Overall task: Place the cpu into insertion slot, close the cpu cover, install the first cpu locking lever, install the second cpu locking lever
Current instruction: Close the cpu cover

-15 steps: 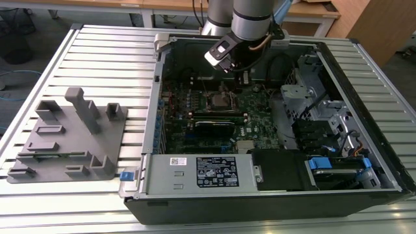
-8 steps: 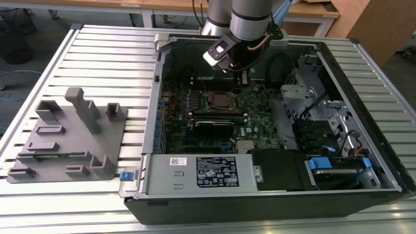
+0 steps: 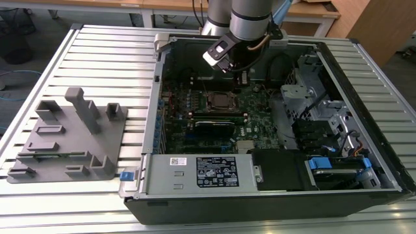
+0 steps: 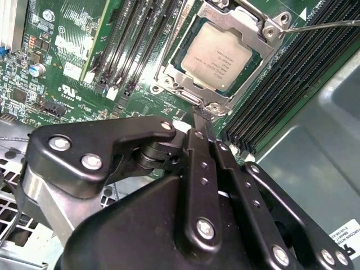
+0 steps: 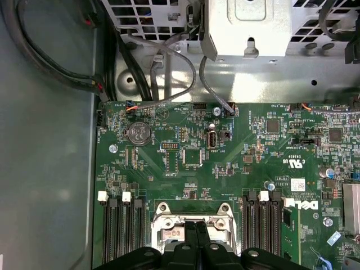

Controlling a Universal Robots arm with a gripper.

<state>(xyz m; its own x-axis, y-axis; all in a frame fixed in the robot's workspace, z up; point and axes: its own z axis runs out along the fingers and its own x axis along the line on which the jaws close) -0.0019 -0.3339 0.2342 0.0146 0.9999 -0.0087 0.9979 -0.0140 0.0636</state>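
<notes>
One arm does all the work here, so nothing else competes for nearness. In the second wrist view its gripper [image 4: 201,112] hangs low over the board [image 4: 138,104] with its fingers pressed together into one narrow black tip. I cannot tell whether anything thin is nipped between them.

The cpu [image 4: 216,56] lies straight ahead of that tip, along the line in which the fingers point. It sits flat in the slot [image 4: 254,67], and the cover [image 4: 172,72] is down around it, so the dull metal top shows through the cut-out. The near edge of the cover is just beside the fingertips. I cannot make out whether they are touching it or a hair apart.

Past the cpu, at the cover's far corner from the gripper, a thin lever [image 4: 326,25] stands free. Its long axis runs away from that corner and crosses above the long black memory slots. I judge it is not latched.

In the exterior view the gripper [image 3: 241,78] hovers close by the cpu [image 3: 221,101], deep inside the open case.

As for writing, the cpu top carries several lines of fine print. White lettering is scattered across the board, a white sticker [image 4: 344,239] sits on the case floor beside the gripper, and a large label [image 3: 217,173] covers the grey box well away from it.
</notes>
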